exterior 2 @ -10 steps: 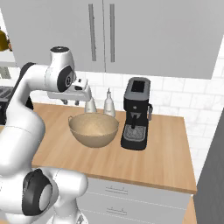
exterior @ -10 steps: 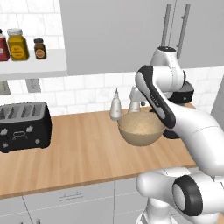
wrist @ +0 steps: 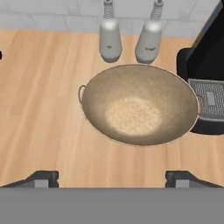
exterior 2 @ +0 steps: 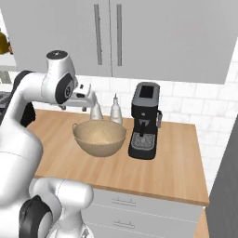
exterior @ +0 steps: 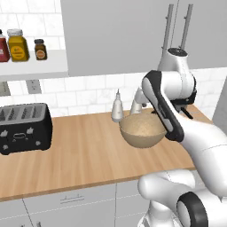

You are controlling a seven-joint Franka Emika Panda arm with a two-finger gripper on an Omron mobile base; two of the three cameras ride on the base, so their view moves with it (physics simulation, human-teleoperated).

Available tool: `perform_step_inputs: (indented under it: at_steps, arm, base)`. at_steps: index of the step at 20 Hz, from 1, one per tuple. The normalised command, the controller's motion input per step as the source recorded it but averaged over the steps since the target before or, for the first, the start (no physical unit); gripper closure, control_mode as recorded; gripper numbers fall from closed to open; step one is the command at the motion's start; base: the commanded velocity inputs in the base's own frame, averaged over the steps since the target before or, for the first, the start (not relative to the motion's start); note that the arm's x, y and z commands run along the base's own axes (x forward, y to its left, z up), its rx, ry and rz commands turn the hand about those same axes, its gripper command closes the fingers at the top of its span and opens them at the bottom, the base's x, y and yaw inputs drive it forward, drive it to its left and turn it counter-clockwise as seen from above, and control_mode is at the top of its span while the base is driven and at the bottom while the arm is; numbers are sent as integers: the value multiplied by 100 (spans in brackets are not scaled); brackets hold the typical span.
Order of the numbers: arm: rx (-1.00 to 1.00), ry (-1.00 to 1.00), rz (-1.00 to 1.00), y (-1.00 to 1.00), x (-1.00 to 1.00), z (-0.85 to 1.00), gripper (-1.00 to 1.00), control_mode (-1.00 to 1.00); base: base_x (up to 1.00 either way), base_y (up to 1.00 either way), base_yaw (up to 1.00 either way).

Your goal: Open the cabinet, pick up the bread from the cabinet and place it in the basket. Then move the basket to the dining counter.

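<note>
Hand view: the basket (wrist: 139,105) lies directly below the camera on the wood worktop (wrist: 39,100), round, tan, speckled beige inside, nothing in it.
Gripper (wrist: 113,177): both dark fingertips (wrist: 41,176) show at the bottom edge, spread wide apart with nothing between them, above bare wood just short of the basket's near rim.
Dispenser bottles: two grey bottles, one (wrist: 109,37) and the other (wrist: 149,38), stand side by side just beyond the basket's far rim, against the tiled wall.
Coffee machine (wrist: 205,87): black, at the right, its drip tray close beside the basket's rim; contact cannot be judged.
Left base view: adds a black toaster (exterior: 23,127) well apart at the left of the worktop, and a shelf (exterior: 33,66) carrying spice jars (exterior: 18,45). The arm's forearm covers the basket's right side here.
Right base view: shows the basket (exterior 2: 99,137) whole, between the arm and the coffee machine (exterior 2: 144,121).
Cabinet (exterior 2: 139,32): grey double doors closed, bar handles (exterior 2: 97,33) side by side at the middle seam.
Bread: not seen on the worktop or in the basket.
</note>
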Motion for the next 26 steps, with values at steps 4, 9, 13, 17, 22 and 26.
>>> perform_step_inputs:
  at_steps: [4, 9, 13, 17, 22, 26]
  arm:
    - [0, -37, -3, -4, 0, 87, -100, -100]
    - [0, -25, -7, -33, 18, 100, -100, -100]
    - [0, -27, -7, -53, 20, 94, -100, -100]
    - [0, -21, 0, -25, 40, 58, -100, -100]
    - [2, -32, 0, -1, 35, 32, -100, -100]
    - [4, -29, -2, 0, 6, 28, -100, -100]
  base:
    - [0, 0, 0]
    - [0, 0, 0]
    - [0, 0, 0]
    - [0, 0, 0]
    - [0, 0, 0]
    - [0, 0, 0]
